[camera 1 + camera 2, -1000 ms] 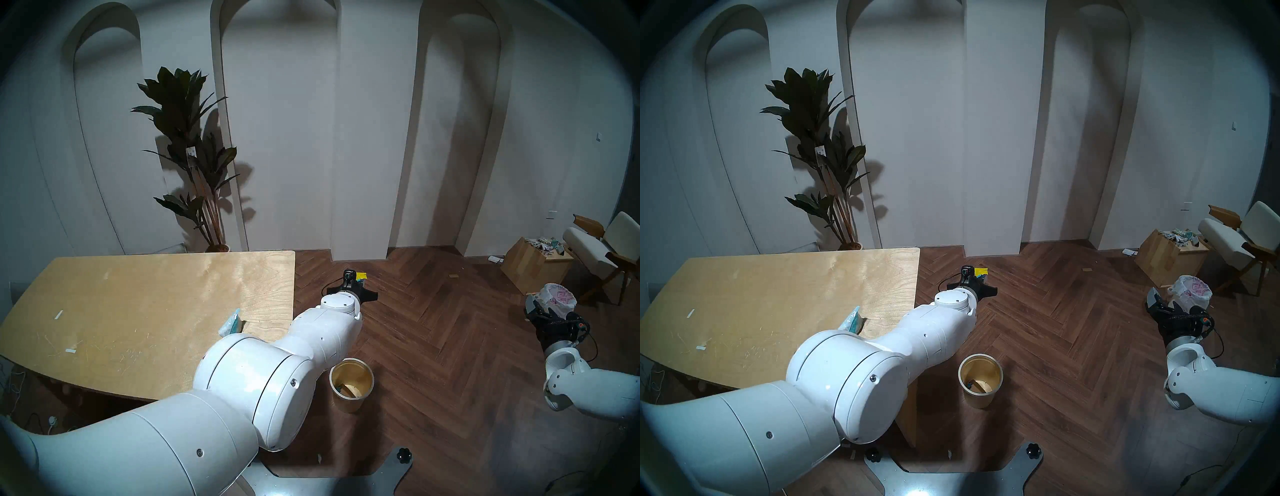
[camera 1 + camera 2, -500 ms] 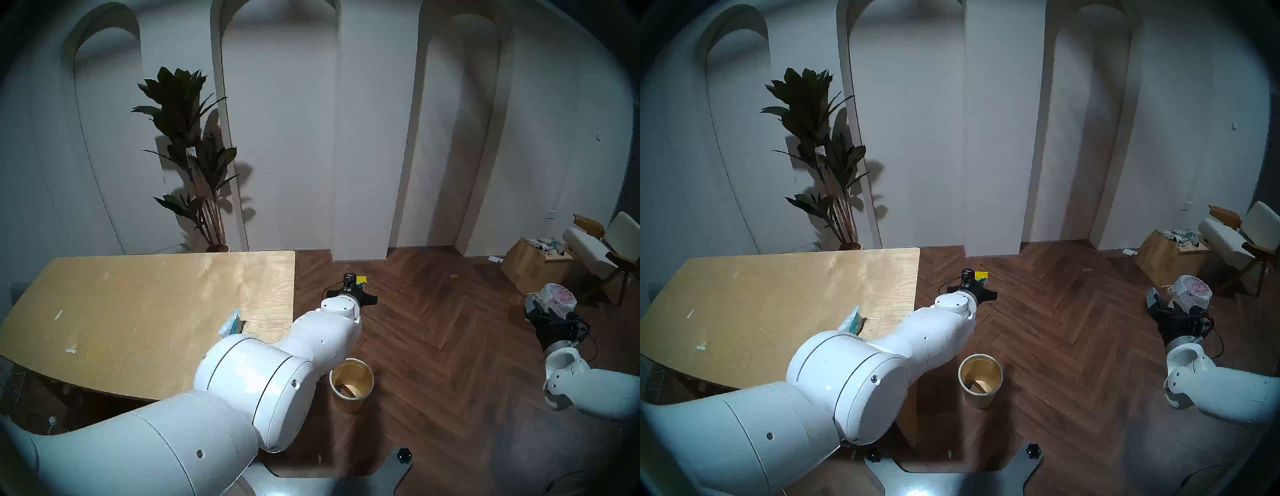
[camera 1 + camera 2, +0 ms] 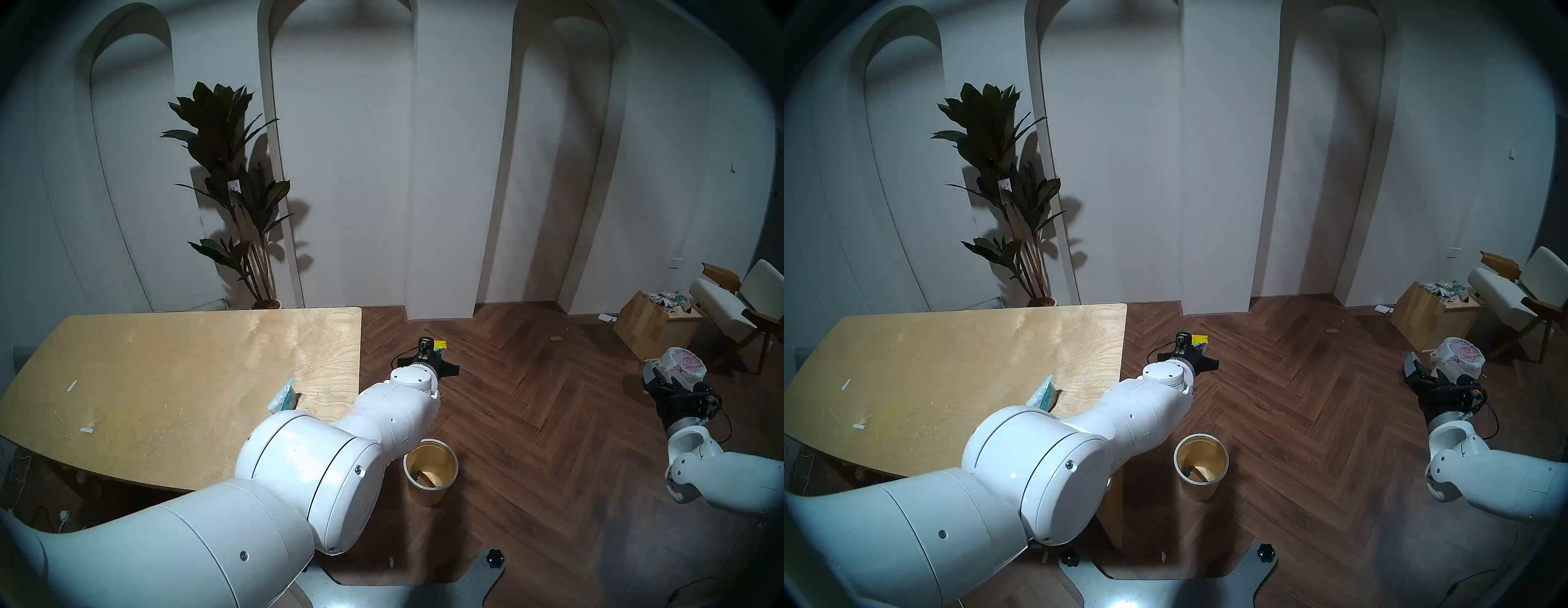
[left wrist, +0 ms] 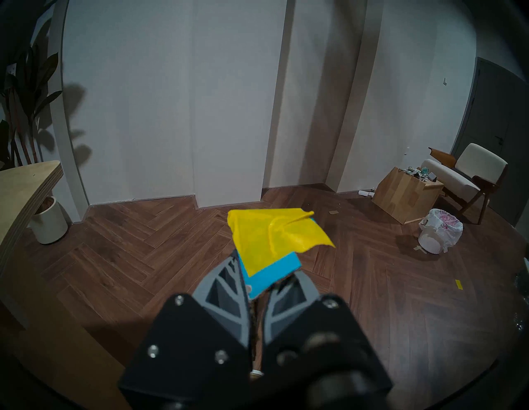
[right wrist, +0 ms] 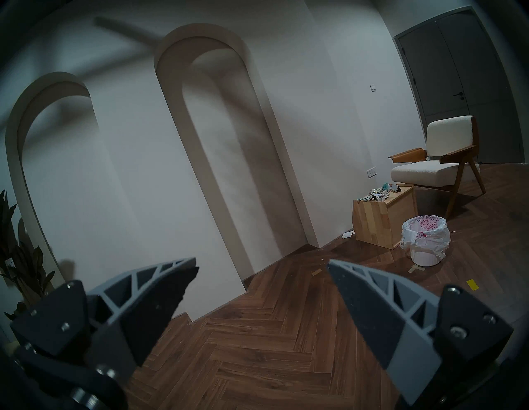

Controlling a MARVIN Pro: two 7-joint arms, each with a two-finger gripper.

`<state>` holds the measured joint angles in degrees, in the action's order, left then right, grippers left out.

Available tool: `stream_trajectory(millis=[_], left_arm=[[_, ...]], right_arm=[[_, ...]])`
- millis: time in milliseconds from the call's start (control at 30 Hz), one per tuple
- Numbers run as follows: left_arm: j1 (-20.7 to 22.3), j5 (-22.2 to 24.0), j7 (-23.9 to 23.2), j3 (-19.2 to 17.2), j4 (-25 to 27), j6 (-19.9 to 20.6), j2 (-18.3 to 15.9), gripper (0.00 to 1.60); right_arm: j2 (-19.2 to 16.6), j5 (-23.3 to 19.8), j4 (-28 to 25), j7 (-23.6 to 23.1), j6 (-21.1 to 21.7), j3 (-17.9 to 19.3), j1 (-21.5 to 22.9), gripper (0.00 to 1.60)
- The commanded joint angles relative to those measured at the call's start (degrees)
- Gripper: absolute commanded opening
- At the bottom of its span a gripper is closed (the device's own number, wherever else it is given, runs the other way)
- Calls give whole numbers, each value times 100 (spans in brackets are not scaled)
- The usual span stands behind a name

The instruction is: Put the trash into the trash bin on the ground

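Herringbone wood flooring is spreading beneath the left gripper point(image 4: 259, 282), which is clamping a yellow-and-blue package point(image 4: 274, 243) that is sticking out past its fingertips, out over the floor beyond the table point(image 3: 169, 373). Nearer the robot, the cream-yellow bin point(image 3: 430, 471) is standing below the forearm. A teal-white pouch point(image 3: 283, 397) is lying on the table. Off to the side, the right gripper point(image 5: 262, 272) is hanging with its fingers spread, holding nothing.

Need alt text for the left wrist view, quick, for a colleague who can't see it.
The left gripper is shut on a flat yellow-and-blue package, held out above the dark herringbone floor. Far right stand a wooden box, a bag-lined white bin and an armchair.
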<state>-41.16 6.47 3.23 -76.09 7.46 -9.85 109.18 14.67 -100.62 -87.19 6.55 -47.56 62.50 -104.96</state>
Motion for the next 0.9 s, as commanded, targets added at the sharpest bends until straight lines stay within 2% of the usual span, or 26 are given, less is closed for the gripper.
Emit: stream_trajectory(millis=[0,33,167,433,467,600,667,733,767,800,833,867], left_arm=[[140,4,64,-7,70,-41,51,20],[143,1,74,-5,69,-37,55,37],[154,-6,120,-2,65,-12,74,73],[146,-34,179,16,54,5,100,119],[145,-39,183,18,52,8,101,120],[143,-51,197,19,47,15,103,156],[141,-52,197,13,45,18,106,154],[137,-61,194,14,44,13,108,144],[133,-63,193,14,44,11,111,131],[131,-68,193,16,42,10,116,125],[130,-70,195,17,42,10,123,132],[131,-74,196,18,42,10,127,146]], right_arm=[[-21,-7,4,-4,-43,48,37,160],[-21,-6,4,-3,-43,48,38,160],[-20,-3,5,0,-43,45,41,160],[-19,2,6,7,-43,38,48,160],[-19,3,6,8,-43,37,49,160],[-19,6,6,11,-43,34,52,160],[-19,7,7,13,-43,32,54,160],[-18,9,7,14,-44,31,55,160],[-18,9,7,15,-44,30,56,160],[-18,10,7,16,-44,29,57,160],[-18,11,7,16,-44,29,58,160],[-18,11,7,17,-44,28,58,160]])
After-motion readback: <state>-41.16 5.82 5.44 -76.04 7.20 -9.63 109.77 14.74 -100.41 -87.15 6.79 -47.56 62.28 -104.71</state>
